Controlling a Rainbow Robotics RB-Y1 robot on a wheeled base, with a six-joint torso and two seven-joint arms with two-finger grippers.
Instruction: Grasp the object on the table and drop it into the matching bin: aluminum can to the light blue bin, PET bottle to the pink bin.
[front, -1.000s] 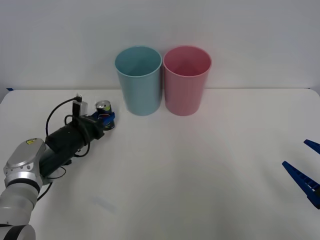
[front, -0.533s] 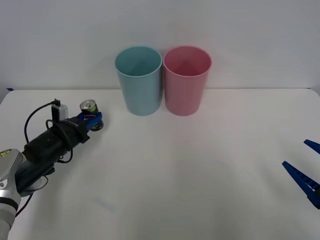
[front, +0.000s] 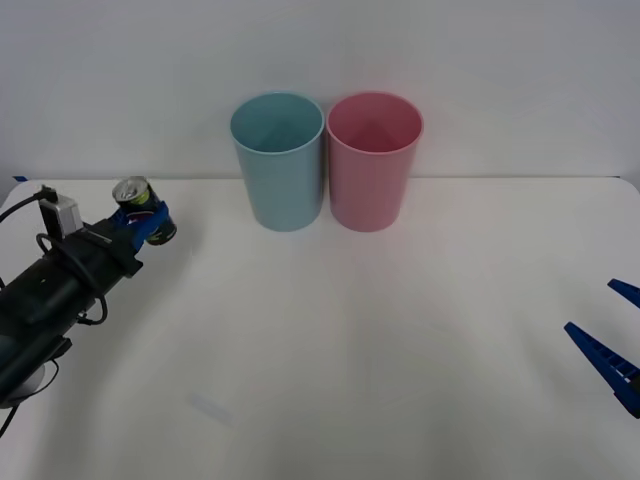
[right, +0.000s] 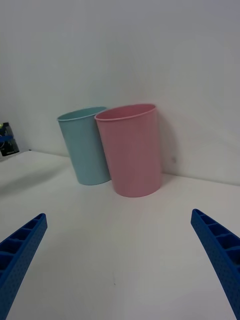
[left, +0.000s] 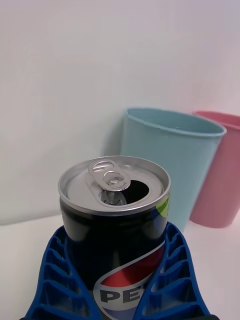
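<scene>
A small dark aluminum can (front: 138, 208) with a silver top and a red-white-blue logo is held above the white table (front: 330, 350) at the far left. My left gripper (front: 148, 226) is shut on the aluminum can (left: 114, 220), blue fingers (left: 55, 272) hugging both its sides; its opened top faces the wrist camera. The light blue bin (front: 277, 160) and the pink bin (front: 374, 160) stand side by side at the back centre, to the right of the can. My right gripper (front: 612, 340) is open at the table's right edge, its fingers (right: 20, 247) spread wide.
A plain white wall rises behind the bins. Both bins (right: 85, 145) (right: 131, 149) stand upright and touch each other. Wide bare table lies between the two arms.
My left arm has drawn back to the left and lifted, carrying the can farther from the light blue bin. The right arm has not moved.
</scene>
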